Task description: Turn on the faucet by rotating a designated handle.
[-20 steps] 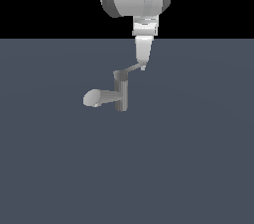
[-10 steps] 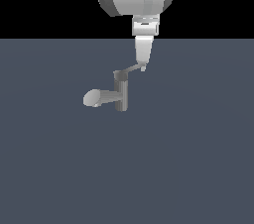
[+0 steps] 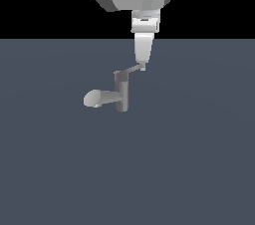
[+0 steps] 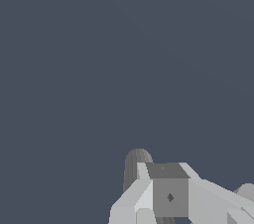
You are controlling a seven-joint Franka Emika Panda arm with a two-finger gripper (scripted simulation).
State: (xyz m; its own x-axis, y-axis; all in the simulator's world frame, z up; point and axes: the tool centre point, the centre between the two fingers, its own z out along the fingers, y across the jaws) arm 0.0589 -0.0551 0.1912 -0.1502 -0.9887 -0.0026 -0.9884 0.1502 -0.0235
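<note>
Grey handle (image 3: 130, 70) on the faucet (image 3: 121, 95) mid-tabletop (image 3: 199, 159) looks unmoved over the last second, while my hand (image 3: 142, 64) has only nudged sideways to its far tip, fingers apparently clenched together, so I judge turning hasn't begun.

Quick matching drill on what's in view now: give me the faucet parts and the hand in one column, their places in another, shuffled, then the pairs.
Things:
1. handle
2. spout
3. upright body
4. hand

Places:
A. points toward the exterior view's left, pale rounded end
B. hangs down from the arm, tip at the lever's outer end
C. stands on the grey floor
D. slants from the cap toward the exterior view's right

Pairs: 1-D, 2-A, 3-C, 4-B
</note>
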